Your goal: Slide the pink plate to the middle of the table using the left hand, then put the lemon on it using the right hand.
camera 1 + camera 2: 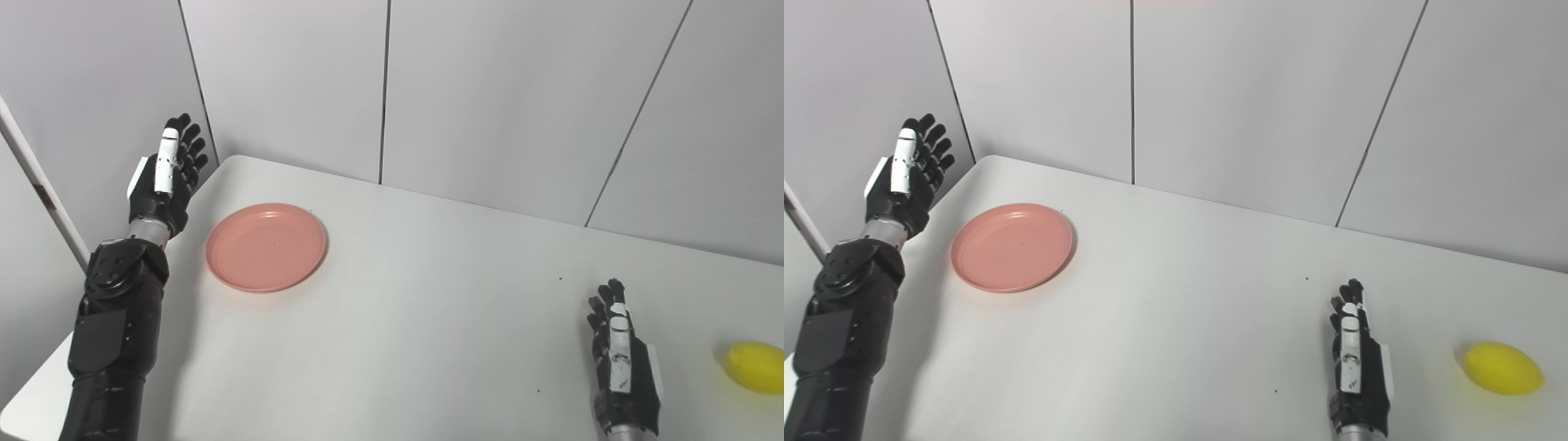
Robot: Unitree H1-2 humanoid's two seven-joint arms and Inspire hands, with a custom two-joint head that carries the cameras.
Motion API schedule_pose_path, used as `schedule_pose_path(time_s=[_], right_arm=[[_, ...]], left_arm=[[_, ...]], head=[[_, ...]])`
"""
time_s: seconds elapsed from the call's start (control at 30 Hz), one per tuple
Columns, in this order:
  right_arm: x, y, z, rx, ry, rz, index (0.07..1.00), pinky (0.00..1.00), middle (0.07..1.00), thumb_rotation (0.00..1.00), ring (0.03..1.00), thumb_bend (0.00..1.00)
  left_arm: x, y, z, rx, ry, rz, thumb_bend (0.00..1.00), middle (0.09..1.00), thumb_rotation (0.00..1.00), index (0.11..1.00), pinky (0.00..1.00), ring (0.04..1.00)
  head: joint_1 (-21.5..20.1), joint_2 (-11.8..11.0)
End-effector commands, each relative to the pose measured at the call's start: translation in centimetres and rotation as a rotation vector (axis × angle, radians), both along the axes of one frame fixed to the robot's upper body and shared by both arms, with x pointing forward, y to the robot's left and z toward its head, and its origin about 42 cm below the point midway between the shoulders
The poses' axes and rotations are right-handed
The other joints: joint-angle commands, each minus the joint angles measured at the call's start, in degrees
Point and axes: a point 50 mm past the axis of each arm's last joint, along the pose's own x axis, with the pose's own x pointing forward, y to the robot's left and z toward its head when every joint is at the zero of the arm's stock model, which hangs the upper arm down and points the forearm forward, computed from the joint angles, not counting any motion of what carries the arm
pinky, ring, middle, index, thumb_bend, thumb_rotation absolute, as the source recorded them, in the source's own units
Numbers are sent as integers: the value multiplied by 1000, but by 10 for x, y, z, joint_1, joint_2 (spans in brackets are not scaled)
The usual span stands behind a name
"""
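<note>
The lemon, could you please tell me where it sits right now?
The lemon lies on the white table near its right edge, just right of the open right hand, untouched and far from the pink plate.

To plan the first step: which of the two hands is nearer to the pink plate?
The left hand, raised beside the pink plate; the right hand sits by the lemon.

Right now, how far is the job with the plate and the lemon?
Nothing is done yet. The pink plate sits at the table's left; the open left hand is beside it, not touching. The lemon lies right of the open right hand.
</note>
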Motion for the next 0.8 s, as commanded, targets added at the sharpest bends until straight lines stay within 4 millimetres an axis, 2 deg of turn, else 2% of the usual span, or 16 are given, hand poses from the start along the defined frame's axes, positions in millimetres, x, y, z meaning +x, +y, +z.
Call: schedule_pose_path(time_s=[0.0,0.77], right_arm=[[-3,-7,-2,-9,-5,1,981,1000,975,1000,969,191],[-4,-8,-1,-6,-10,5,980,1000,975,1000,968,181]], left_arm=[[2,11,28,47,-93,12,408,987,1000,967,1000,993],[-2,12,-4,-23,-26,22,396,994,1000,971,1000,998]], head=[[0,1],[2,5]])
